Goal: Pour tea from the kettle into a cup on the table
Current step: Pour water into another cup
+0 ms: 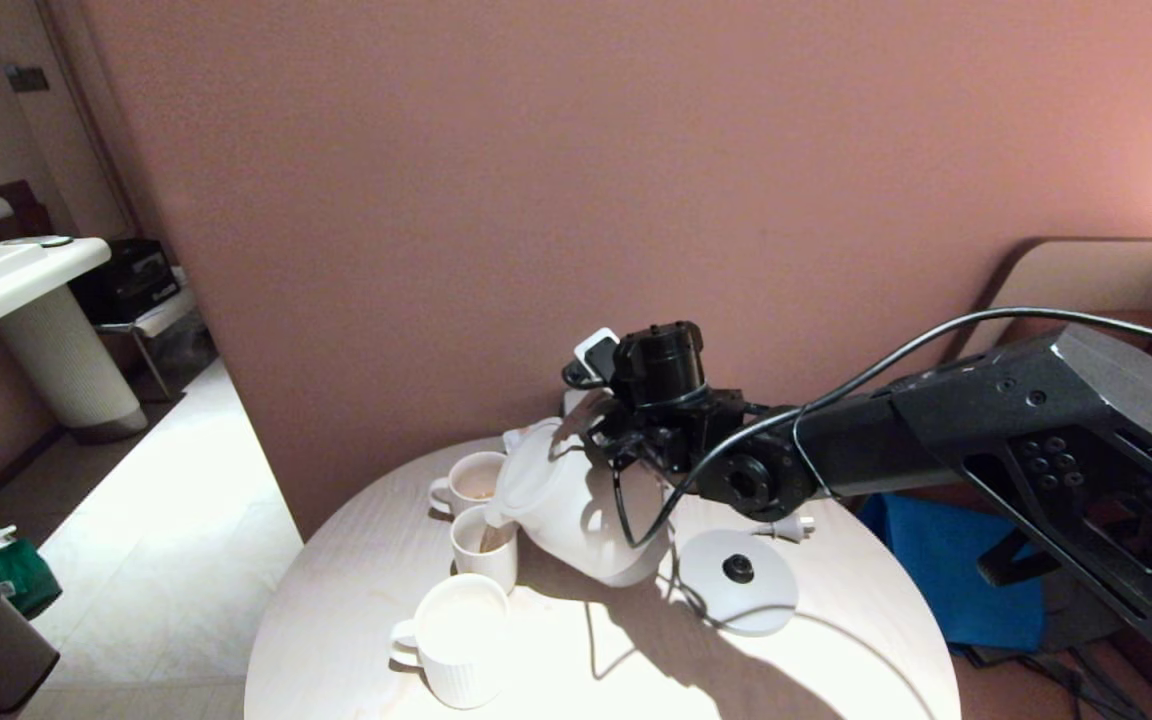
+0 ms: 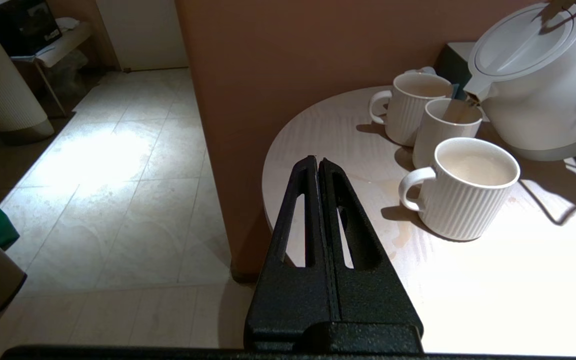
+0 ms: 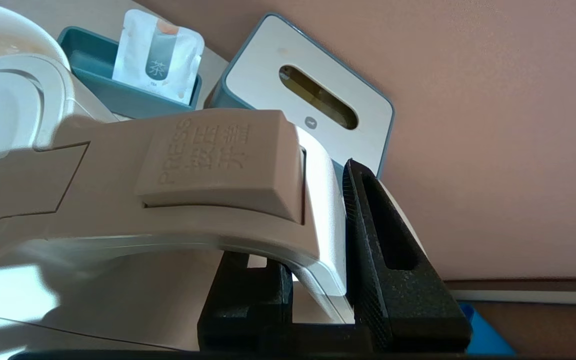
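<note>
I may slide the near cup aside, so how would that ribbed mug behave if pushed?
The near cup shows no tea near its rim, so a quick shove would be unlikely to slop any onto the table. It looks like ceramic, so probably stiff, fairly heavy and breakable. Its broad base suggests sliding rather than tipping. Push low on the ribbed wall.
</note>
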